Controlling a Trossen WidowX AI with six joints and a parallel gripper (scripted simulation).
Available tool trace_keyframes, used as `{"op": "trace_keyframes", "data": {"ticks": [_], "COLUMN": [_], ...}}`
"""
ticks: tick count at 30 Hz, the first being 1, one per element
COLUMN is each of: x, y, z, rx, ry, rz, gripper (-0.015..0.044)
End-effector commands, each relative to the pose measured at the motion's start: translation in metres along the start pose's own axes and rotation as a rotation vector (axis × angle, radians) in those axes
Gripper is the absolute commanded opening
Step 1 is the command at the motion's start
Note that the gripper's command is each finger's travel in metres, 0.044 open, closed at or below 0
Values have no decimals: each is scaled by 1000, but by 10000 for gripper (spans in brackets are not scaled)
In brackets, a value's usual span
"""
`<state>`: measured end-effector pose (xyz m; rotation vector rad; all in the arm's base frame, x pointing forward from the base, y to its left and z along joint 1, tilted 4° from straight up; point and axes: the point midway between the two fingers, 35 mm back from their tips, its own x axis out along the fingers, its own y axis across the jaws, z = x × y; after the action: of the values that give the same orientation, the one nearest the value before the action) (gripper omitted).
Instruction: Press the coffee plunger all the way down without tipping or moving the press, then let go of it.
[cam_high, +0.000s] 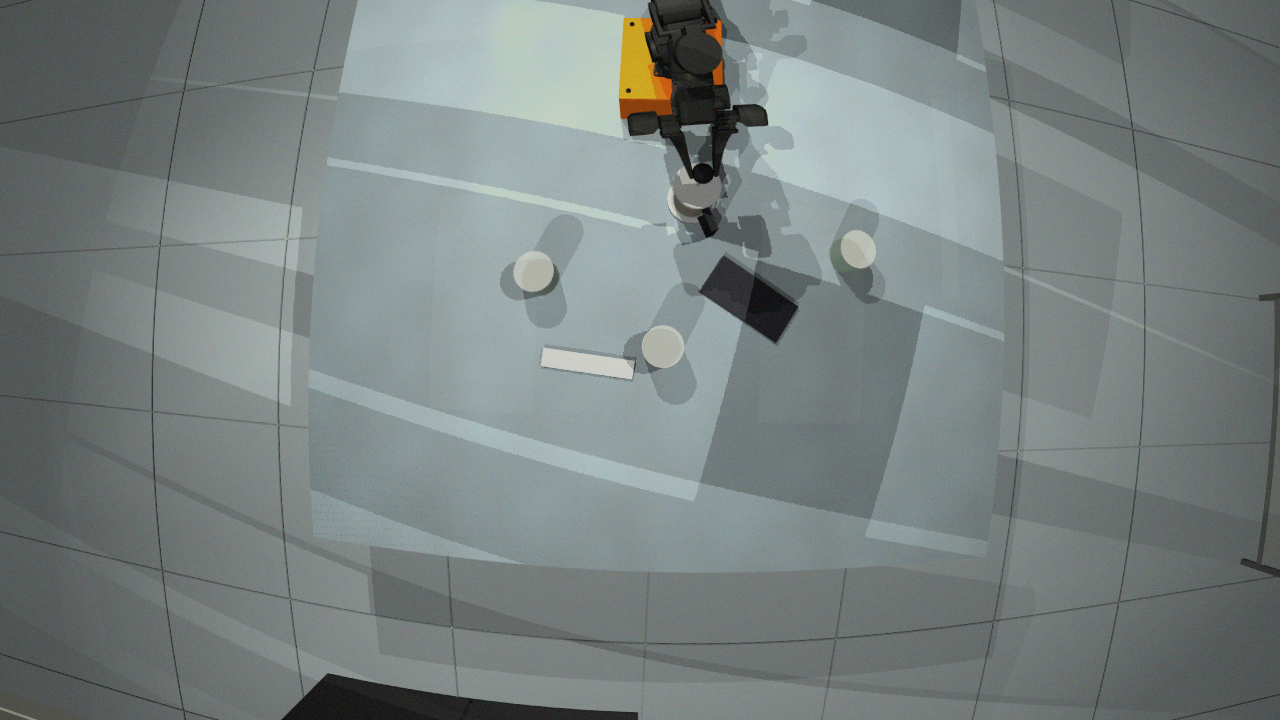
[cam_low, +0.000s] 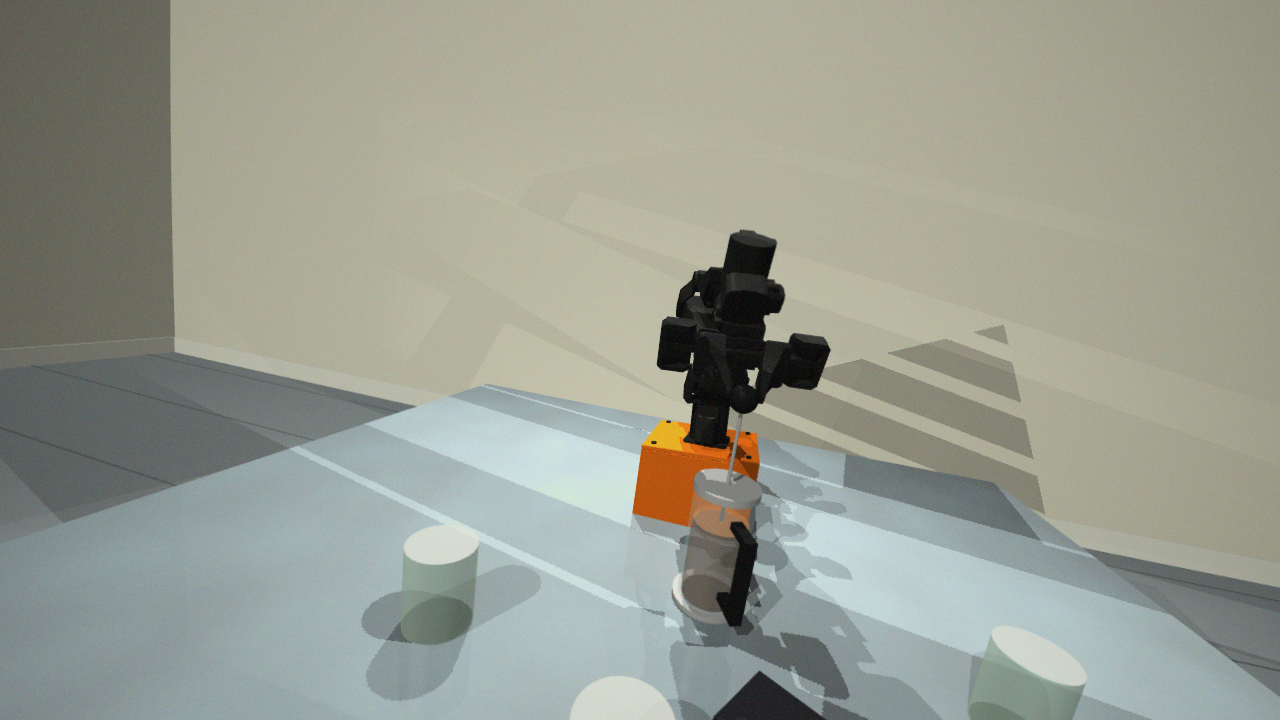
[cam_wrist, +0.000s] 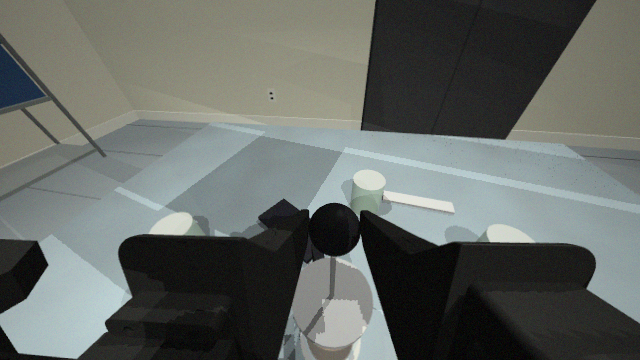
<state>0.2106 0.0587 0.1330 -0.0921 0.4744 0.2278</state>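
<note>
Arm is sitting folded up tight over its orange base (cam_low: 666, 474), w/ the wrist reaching fwd and down toward the table (cam_low: 268, 537). The gripper (cam_wrist: 334, 231) is pointing out over the press, fingers pinching the black plunger knob (cam_wrist: 334, 229) from both sides, one finger touching each side of the ball. In the exterior view the knob (cam_low: 742, 397) is sitting right at the fingertips, up above the press.

The coffee press (cam_low: 718, 548) is standing upright on the table just in front of the base, directly under the gripper. Thin rod (cam_low: 734, 443) is rising from the lid (cam_low: 726, 488) to the knob, leaning a bit, so the plunger is looking mostly raised. Body is clear glass w/ a pale round foot and a black handle (cam_low: 739, 573) on the side facing away from the arm. Orange band inside the glass near the top; can't tell if it's the plunger disc or the base showing thru.

From above, the press (cam_high: 689, 204) is lying between base and a dark flat slab (cam_high: 748, 298). Three pale cylinders (cam_high: 534, 271) are standing well apart, and a white strip (cam_high: 587, 362) is lying just beside the middle one.
</note>
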Motion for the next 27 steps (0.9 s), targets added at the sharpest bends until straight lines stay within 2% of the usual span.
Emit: {"op": "trace_keyframes", "data": {"ticks": [1,27], "x": [12,42], "y": [0,-1], "z": [-32,-53], "rx": [-10,-11], "ry": [79,78], "rz": [2,2], "gripper": [119,119]}}
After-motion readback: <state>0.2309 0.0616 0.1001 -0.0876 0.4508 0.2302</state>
